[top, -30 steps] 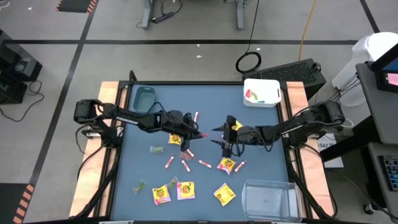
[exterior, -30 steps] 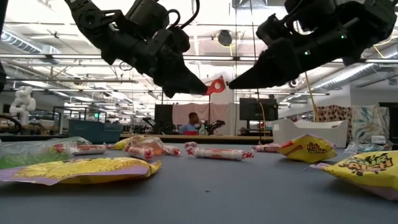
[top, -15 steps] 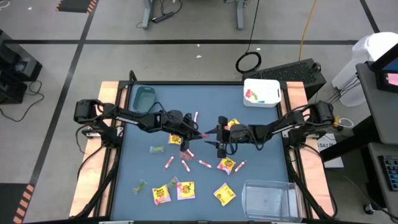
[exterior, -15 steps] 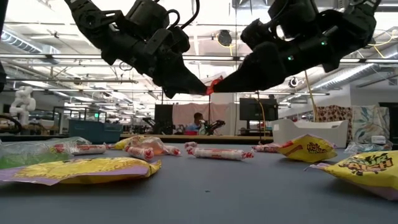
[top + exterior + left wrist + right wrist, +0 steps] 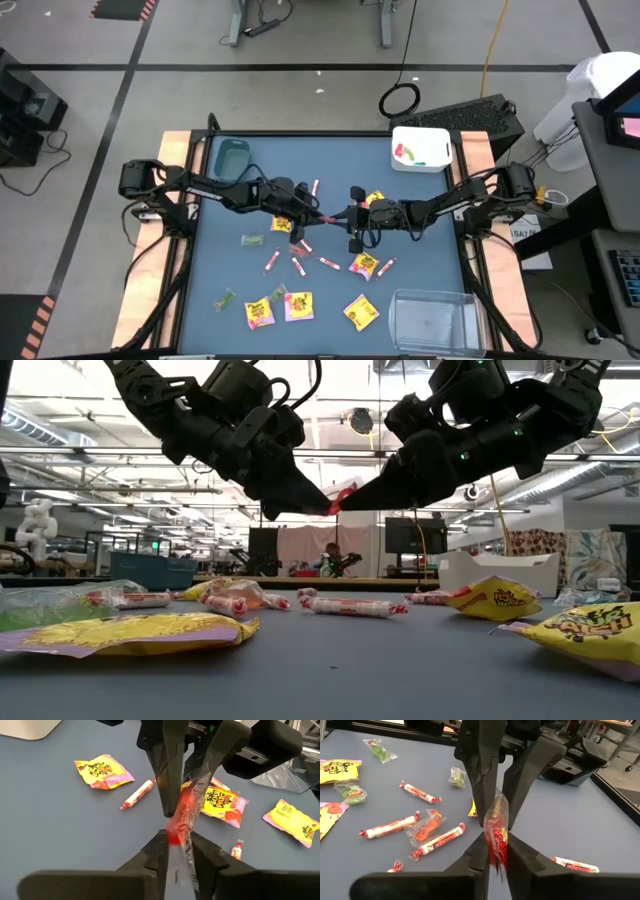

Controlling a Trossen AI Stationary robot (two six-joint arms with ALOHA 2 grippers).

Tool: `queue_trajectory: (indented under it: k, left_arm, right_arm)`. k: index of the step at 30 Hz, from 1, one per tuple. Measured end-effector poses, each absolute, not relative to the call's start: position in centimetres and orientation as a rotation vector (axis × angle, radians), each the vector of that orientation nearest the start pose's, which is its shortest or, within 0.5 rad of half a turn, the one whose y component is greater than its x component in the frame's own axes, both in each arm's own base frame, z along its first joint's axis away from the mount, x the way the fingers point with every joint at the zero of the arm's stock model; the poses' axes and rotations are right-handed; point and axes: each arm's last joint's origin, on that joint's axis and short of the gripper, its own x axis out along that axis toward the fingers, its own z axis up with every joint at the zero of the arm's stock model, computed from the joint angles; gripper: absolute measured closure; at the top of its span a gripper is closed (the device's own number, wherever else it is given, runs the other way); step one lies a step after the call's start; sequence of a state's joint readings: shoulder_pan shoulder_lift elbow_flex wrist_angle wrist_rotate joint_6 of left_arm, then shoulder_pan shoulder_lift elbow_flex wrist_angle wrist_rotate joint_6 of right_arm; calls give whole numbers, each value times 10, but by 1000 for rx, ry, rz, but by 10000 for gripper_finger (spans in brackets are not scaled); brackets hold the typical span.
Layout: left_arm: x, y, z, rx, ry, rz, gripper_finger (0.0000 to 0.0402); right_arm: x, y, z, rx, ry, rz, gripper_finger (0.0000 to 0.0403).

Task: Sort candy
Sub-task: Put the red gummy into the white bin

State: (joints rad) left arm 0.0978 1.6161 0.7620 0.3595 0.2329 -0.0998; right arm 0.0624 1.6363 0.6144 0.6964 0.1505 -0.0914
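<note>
Above bench [image 5: 420,260] centre: left gripper [image 5: 327,216] and right gripper [image 5: 345,215] tip to tip, both fingers pinched on one red candy [image 5: 181,817], clear crinkled wrapper, held aloft. Other sweets scattered toward 6 o'clock.

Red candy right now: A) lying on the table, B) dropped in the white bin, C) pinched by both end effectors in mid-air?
C: the left end effector and right end effector meet tip to tip on the red candy, clear above the table.
</note>
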Motion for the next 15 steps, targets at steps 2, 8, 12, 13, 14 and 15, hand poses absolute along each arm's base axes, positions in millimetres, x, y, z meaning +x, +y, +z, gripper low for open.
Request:
queue_trajectory:
  k: [2, 8, 12, 13, 14, 15]
  left_arm:
    - [322, 25, 176, -180, 495, -107, 295]
    - [321, 24, 179, -204, 490, -105, 182]
    - [317, 24, 188, -229, 482, -105, 124]
    - [315, 23, 190, -229, 478, -105, 113]
    - [314, 23, 194, -228, 475, -105, 104]
    - [312, 23, 196, -228, 476, -105, 96]
  right_arm:
    - [307, 15, 158, -125, 328, -73, 369]
    - [305, 15, 158, -120, 351, -78, 368]
    - [301, 14, 166, -95, 353, -83, 367]
    - [300, 14, 168, -88, 358, -85, 367]
    - [298, 14, 171, -80, 365, -88, 367]
    - [296, 13, 173, -72, 370, -91, 367]
